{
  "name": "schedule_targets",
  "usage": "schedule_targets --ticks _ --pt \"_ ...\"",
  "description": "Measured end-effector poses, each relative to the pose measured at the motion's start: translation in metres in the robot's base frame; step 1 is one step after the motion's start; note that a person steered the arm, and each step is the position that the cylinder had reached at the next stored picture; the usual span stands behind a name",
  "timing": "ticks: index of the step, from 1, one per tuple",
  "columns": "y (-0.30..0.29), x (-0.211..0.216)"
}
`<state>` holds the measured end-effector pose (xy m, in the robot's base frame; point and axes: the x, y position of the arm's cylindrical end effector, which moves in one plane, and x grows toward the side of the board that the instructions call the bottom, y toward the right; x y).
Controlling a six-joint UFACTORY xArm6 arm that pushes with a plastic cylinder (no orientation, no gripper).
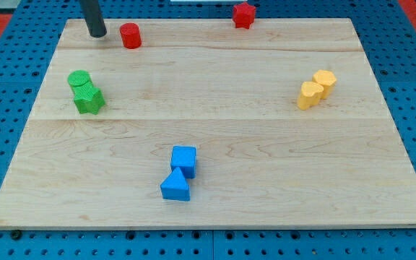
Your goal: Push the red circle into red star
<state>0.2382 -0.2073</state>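
The red circle (130,35) is a short red cylinder near the view's top left of the wooden board (215,123). The red star (243,14) sits at the board's top edge, well to the view's right of the circle. My tip (97,33) rests on the board just to the view's left of the red circle, a small gap apart from it. The rod rises out of the view's top.
A green circle (80,80) and a green star (89,100) touch at the view's left. A yellow pair (316,89) sits at the right. A blue cube (183,159) and a blue triangle (175,186) sit at the bottom centre. Blue pegboard surrounds the board.
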Motion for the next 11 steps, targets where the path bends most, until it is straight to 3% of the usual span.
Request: schedule_targets --ticks 1,2,3,4,5,6,8,10,11 --pt "0.056 -0.030" --pt "0.070 -0.001" --pt "0.009 0.018" --pt "0.028 0.033" --pt "0.097 0.027" --pt "0.129 0.028" --pt "0.105 0.033" --pt "0.143 0.057" --pt "0.155 0.020"
